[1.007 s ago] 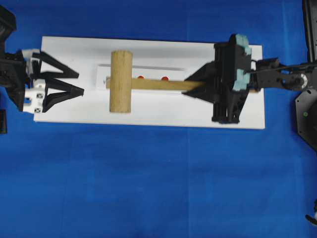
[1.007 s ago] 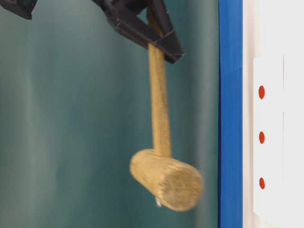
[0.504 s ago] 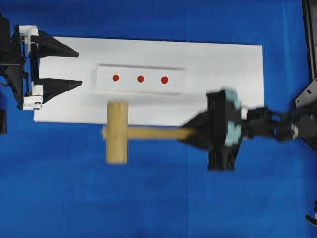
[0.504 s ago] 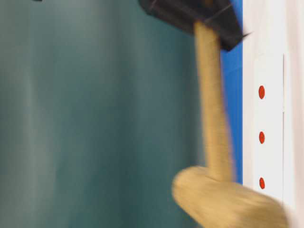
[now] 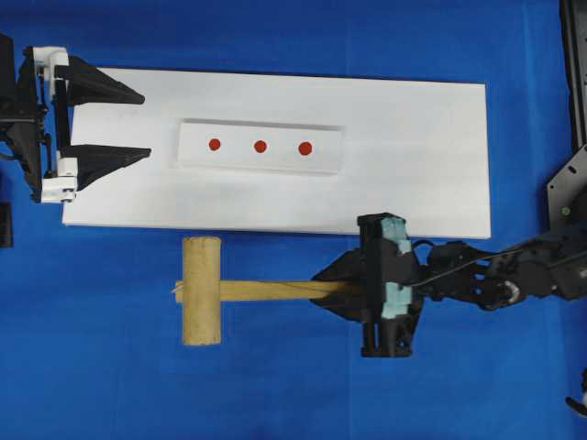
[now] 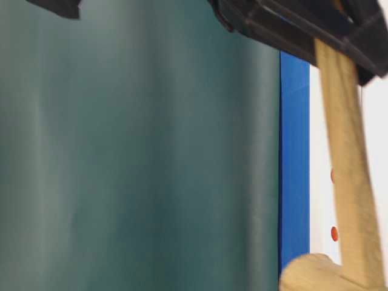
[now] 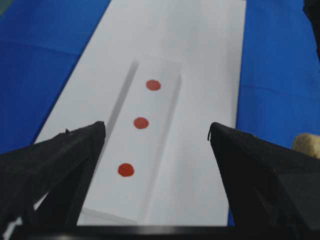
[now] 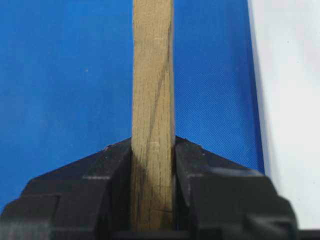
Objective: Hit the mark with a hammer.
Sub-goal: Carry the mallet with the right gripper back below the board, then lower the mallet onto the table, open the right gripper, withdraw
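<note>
a: nearest first. right gripper (image 5: pixel 323 290) low in the overhead view, over the blue cloth (image 5: pixel 275 385)?

b: yes. clenched on the hammer (image 5: pixel 220 291), both fingers (image 8: pixel 107 180) pressed flat against the handle. the wrist view shows a dark grain line running along the wood.

a: where does the hammer lie?

b: handle level, pointing left from the gripper. head crosswise at the far end, over the blue cloth just below the lower edge of the white board (image 5: pixel 404 137), not over it. whether the head touches the cloth i cannot tell.

a: next out?

b: the white board, long side left to right. a raised white strip (image 5: pixel 260 147) sits on it, left of middle, carrying three red marks (image 5: pixel 260 146) in a row. hammer well apart from them.

a: farthest?

b: left gripper (image 5: pixel 138 126) at the board's left end, released, fingers (image 7: pixel 55 165) spread wide and holding nothing, aimed along the strip.
</note>
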Robot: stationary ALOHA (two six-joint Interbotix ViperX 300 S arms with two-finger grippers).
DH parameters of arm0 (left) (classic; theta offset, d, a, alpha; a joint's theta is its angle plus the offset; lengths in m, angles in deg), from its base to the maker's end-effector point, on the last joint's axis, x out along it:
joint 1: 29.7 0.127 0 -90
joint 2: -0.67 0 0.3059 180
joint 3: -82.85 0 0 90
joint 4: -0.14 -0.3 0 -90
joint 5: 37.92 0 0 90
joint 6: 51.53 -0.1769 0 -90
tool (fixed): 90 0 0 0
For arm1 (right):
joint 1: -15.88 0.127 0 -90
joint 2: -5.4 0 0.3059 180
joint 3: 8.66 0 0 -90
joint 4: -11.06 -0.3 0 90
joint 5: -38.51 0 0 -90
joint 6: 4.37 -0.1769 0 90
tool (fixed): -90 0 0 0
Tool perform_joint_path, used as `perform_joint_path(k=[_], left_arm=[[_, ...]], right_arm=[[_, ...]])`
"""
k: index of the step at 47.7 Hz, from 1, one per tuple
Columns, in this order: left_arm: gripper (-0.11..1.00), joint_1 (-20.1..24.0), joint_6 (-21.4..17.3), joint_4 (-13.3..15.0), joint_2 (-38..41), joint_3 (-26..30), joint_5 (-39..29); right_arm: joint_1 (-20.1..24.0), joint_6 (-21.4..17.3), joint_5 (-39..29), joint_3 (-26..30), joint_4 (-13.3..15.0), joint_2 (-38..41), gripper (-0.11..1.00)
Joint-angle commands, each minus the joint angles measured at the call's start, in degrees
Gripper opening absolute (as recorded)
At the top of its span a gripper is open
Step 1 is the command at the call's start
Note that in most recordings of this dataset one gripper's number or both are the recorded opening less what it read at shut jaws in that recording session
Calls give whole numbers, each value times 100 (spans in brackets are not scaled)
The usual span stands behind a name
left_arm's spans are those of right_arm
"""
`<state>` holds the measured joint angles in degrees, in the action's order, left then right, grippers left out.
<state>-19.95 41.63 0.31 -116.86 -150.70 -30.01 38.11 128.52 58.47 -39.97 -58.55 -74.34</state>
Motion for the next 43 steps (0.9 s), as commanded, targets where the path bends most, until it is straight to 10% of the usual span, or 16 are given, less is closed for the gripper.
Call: perform_joint_path(k=[1,43], left_arm=[[81,18,-9,9,-9,53,53],[81,79,-26,9,35,-79,114]], right_arm=[[18,-9,79,229,-26,53,8],[70,-193,-439,650,-26,1441,8]])
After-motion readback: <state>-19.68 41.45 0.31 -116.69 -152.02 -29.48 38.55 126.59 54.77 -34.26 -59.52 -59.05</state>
